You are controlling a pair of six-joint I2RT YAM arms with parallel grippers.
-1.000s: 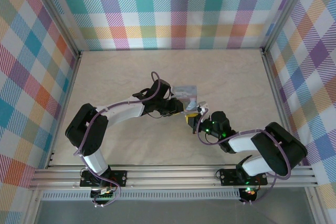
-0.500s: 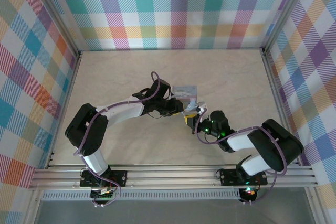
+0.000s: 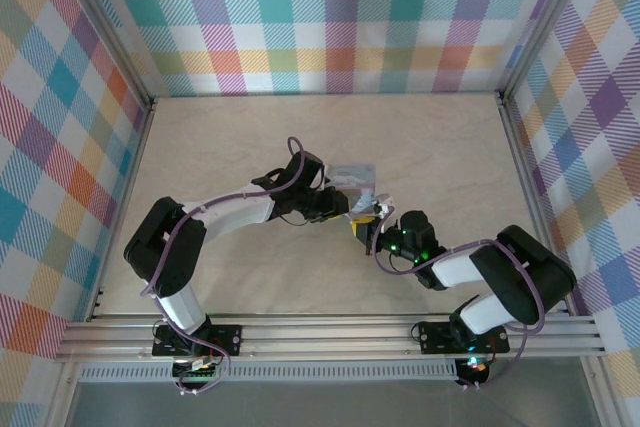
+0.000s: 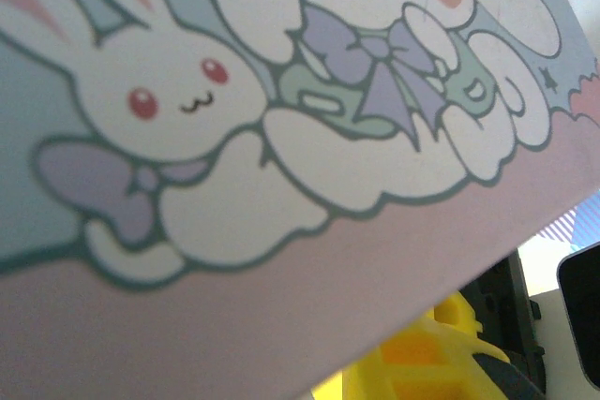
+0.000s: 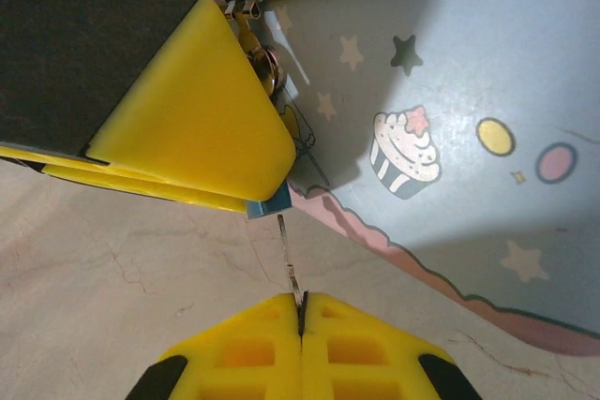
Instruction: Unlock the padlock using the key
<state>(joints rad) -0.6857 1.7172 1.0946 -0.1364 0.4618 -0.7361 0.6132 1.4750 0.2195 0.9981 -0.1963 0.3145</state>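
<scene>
Tin box (image 3: 352,173) sits mid-table (image 3: 440,147). L gripper (image 3: 338,205) at tin's near-left side, R gripper (image 3: 371,224) just near-right. Padlock (image 5: 269,204) at tin's edge, under L finger (image 5: 197,110). Key (image 5: 289,259) runs btwn padlock & R fingertips (image 5: 253,344).

No word, number or brand mark can be read anywhere. The tin box (image 4: 281,138) carries drawings in place of lettering: a white rabbit with bows on the lid, and a cupcake, stars and dots on its side. The blue edge of the padlock (image 5: 269,204) that peeks out is too small to tell any mark on it.
</scene>
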